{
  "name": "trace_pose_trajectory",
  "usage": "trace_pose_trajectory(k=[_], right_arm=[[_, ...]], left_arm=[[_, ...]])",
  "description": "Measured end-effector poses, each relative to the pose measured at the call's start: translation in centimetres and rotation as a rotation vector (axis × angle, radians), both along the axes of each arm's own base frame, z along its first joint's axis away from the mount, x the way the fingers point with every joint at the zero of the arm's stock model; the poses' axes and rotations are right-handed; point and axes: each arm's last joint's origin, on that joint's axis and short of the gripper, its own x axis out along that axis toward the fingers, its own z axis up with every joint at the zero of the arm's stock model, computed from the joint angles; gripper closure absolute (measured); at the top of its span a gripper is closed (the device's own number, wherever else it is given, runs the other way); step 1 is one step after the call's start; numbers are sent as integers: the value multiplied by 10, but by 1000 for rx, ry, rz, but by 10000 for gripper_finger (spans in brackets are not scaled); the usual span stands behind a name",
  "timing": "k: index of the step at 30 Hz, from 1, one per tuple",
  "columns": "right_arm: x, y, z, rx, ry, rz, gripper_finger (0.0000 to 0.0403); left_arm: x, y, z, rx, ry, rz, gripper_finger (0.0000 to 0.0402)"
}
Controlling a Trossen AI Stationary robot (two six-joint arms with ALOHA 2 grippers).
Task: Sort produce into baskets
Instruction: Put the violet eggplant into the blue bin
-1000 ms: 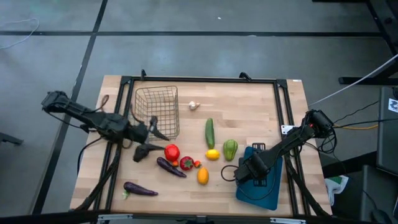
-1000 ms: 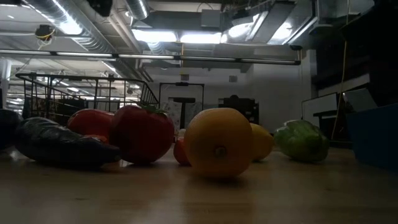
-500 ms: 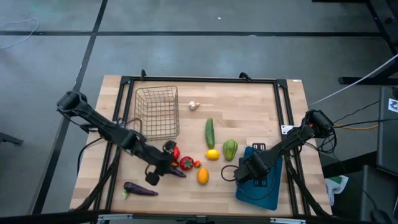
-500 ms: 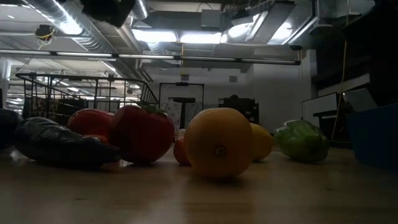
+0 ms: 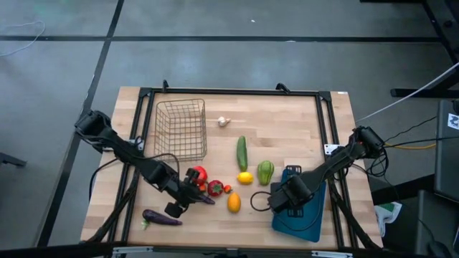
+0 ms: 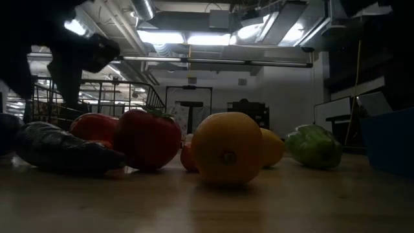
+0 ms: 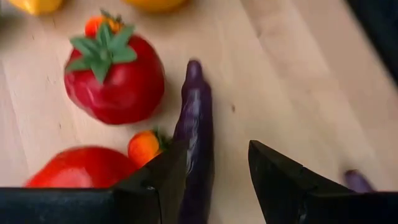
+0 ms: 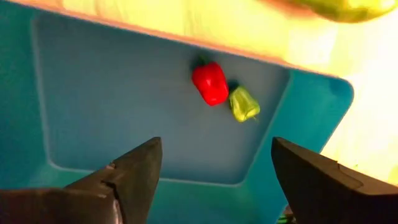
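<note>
A dark purple eggplant lies flat on the wooden table, next to two red tomatoes and a tiny orange fruit. My left gripper hangs open over the eggplant's near end, tipped steeply down. The eggplant runs between its fingers, close to one of them. My right gripper stands open above the teal tray, pointing down. A small red pepper and a small green one lie in the tray.
The wire basket stands at the far left. Garlic, a cucumber, a lemon, a green pepper and an orange lie mid-table. A second eggplant lies near the front edge.
My left gripper has swung from beside the wire basket toward the table's near edge and right, and has come down. It has tipped from nearly level to steeply downward and now hangs over the eggplant. The produce has not moved.
</note>
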Motion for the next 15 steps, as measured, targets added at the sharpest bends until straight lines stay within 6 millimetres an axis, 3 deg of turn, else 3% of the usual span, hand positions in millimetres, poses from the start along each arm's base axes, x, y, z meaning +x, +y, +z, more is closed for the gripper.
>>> trace_pose_trajectory(k=[15], right_arm=[[7, 5, 11, 42, -64, 0, 104]], left_arm=[[7, -2, -30, 96, 68, 32, 233]])
